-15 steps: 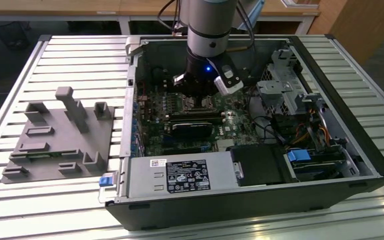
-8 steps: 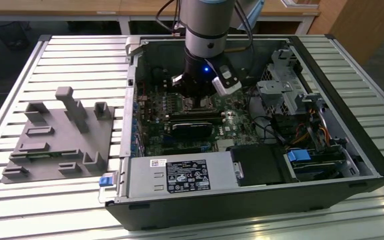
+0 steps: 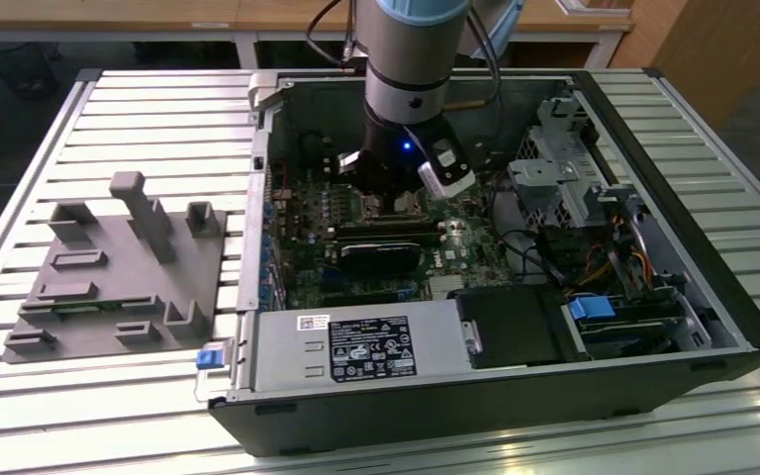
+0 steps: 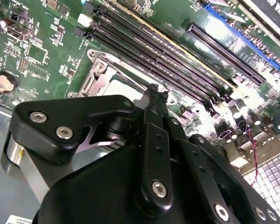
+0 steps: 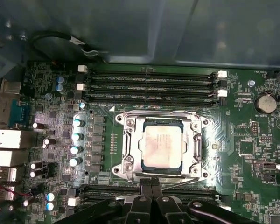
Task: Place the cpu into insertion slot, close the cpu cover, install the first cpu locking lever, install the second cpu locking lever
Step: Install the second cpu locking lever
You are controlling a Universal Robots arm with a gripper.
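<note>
First wrist view looks straight down on a green motherboard [image 5: 252, 140] inside an open computer case. At the centre sits the insertion slot [image 5: 159, 147], and the cpu [image 5: 162, 145], a pale silvery-beige square, already lies seated in it. The cpu cover [image 5: 194, 140], a silvery metal frame with a square window, lies flat over the chip's edges, so it appears closed. A thin wire locking lever [image 5: 158, 112] runs along the side of the socket nearest the long black memory slots [image 5: 151, 84]. Whether it is hooked down I cannot tell, and the opposite lever is partly hidden behind the end effector [image 5: 151, 184].

The end effector's two black fingers [image 5: 144, 196] stand pressed together, holding nothing, with their tips at the socket's edge (touching or just above, I cannot tell). In the second wrist view the same end effector [image 4: 154, 95] reaches to the cover's rim, beside the memory slots [image 4: 177, 56].

Exterior view shows the arm [image 3: 407, 89] reaching down into the case [image 3: 697, 287], which rests on a slatted bench [image 3: 130, 109]. A grey fixture block [image 3: 116, 277] lies on the bench to the exterior view's left.

Judging by this, placing the chip and closing the cover look done; the lever work seems under way.
</note>
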